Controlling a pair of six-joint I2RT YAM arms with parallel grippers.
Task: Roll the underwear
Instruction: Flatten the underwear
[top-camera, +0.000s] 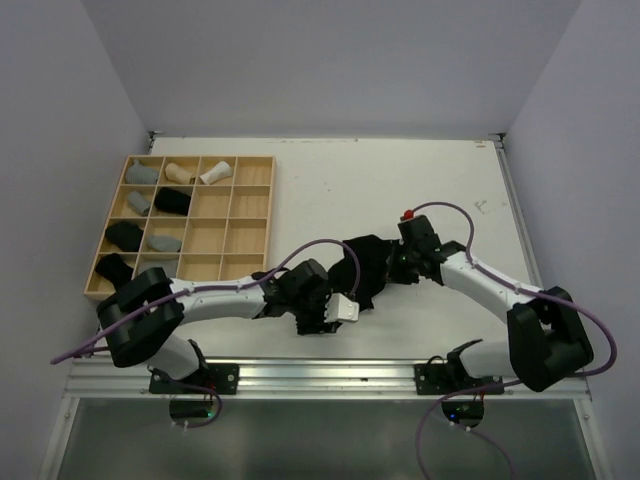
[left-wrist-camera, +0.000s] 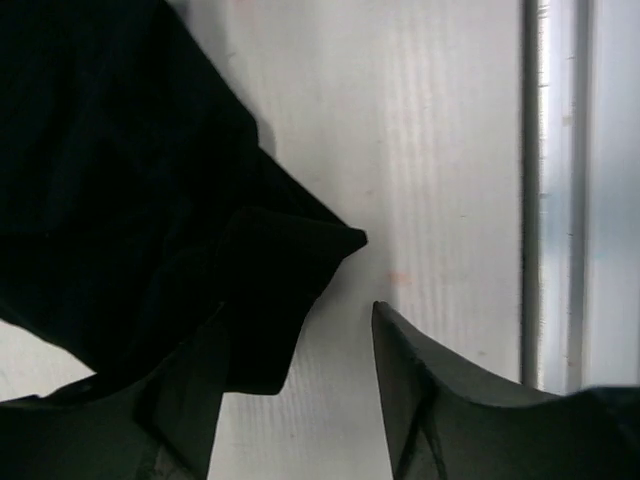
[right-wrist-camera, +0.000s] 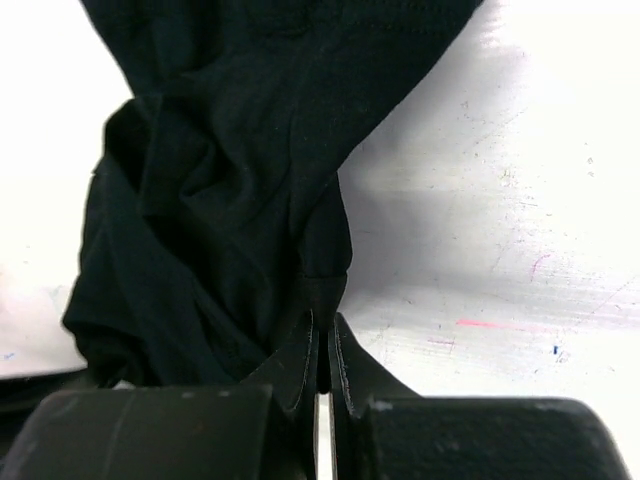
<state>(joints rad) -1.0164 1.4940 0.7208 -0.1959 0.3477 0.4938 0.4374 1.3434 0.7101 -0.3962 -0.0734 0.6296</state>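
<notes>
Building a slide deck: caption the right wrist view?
Right end effector pinching a fold of the black underwear on the white table.

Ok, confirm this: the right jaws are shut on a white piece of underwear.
Not quite. The right jaws are shut on a black piece of underwear, not a white one. The right wrist view shows the dark cloth pinched between them.
</notes>
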